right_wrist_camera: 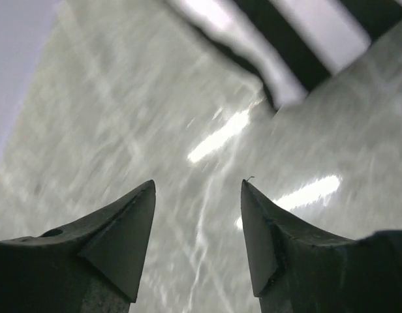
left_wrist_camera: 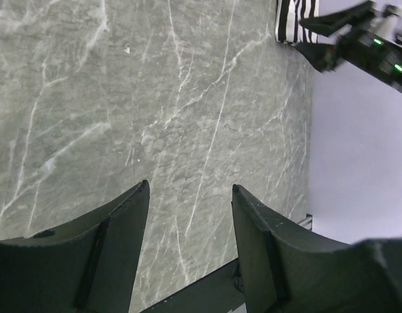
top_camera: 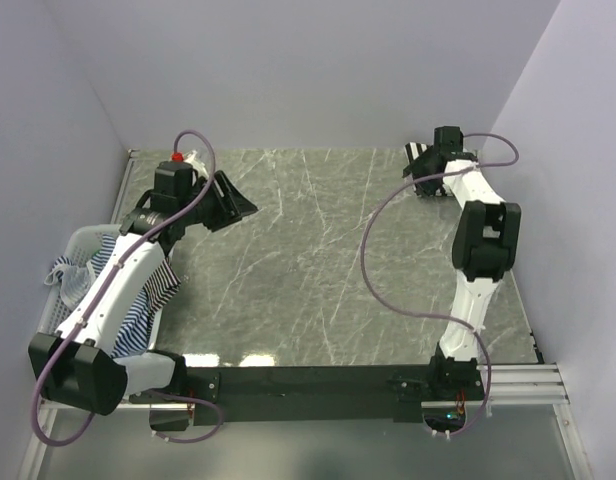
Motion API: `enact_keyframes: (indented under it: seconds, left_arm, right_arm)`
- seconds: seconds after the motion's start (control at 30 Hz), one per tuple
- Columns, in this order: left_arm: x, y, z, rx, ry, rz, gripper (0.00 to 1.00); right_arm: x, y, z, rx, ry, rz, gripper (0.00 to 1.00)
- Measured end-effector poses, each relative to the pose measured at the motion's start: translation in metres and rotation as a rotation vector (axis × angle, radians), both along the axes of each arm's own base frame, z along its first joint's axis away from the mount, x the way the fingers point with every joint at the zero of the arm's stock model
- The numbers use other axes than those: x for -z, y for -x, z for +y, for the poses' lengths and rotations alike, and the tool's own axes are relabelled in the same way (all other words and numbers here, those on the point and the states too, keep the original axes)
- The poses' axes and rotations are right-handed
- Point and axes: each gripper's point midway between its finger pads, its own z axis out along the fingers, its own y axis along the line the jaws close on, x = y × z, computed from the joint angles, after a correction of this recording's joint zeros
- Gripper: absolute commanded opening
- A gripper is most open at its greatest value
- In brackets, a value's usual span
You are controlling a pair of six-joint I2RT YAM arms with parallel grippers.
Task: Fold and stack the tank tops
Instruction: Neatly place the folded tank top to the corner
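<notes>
Both apart, empty: left pincer [left_wrist_camera: 190,185], right pincer [right_wrist_camera: 198,182] | striped tank top [right_wrist_camera: 305,45] blurred, cut off

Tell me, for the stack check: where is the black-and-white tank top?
Top view: the black-and-white tank top lies in the far right corner of the table, beyond the right arm's fingers.

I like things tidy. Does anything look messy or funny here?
Yes. The blue-striped tops are crumpled and spill over the basket rim on the left. The black-and-white top lies alone in the far right corner, away from them.
</notes>
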Motion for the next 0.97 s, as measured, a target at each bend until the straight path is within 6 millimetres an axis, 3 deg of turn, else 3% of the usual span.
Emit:
enact_keyframes:
  seconds: [0.13, 0.23, 0.33, 0.4, 0.53, 0.7, 0.83, 0.97]
  left_arm:
    - [0.001, 0.002, 0.005, -0.032, -0.006, -0.005, 0.59]
    - [0.004, 0.005, 0.010, -0.059, -0.011, -0.001, 0.59]
    - [0.011, 0.009, 0.017, -0.092, -0.029, -0.001, 0.59]
    - [0.017, 0.012, 0.024, -0.124, -0.049, 0.001, 0.60]
    - [0.032, 0.016, 0.038, -0.196, -0.089, 0.011, 0.59]
    - [0.050, 0.019, 0.049, -0.254, -0.118, 0.044, 0.58]
    - [0.065, 0.025, 0.055, -0.279, -0.137, 0.068, 0.58]
    - [0.072, 0.027, 0.057, -0.289, -0.140, 0.081, 0.58]
  right_arm:
    - [-0.056, 0.028, 0.030, -0.074, 0.033, -0.124, 0.71]
    - [-0.094, 0.066, 0.063, -0.153, 0.070, -0.219, 0.75]
    - [-0.121, 0.108, 0.093, -0.232, 0.092, -0.314, 0.86]
    - [-0.130, 0.138, 0.106, -0.279, 0.109, -0.364, 0.86]
    - [-0.135, 0.193, 0.123, -0.353, 0.132, -0.437, 0.87]
    - [-0.112, 0.245, 0.133, -0.428, 0.128, -0.466, 0.88]
    - [-0.092, 0.266, 0.123, -0.430, 0.143, -0.453, 0.89]
    - [-0.095, 0.270, 0.116, -0.417, 0.168, -0.474, 0.90]
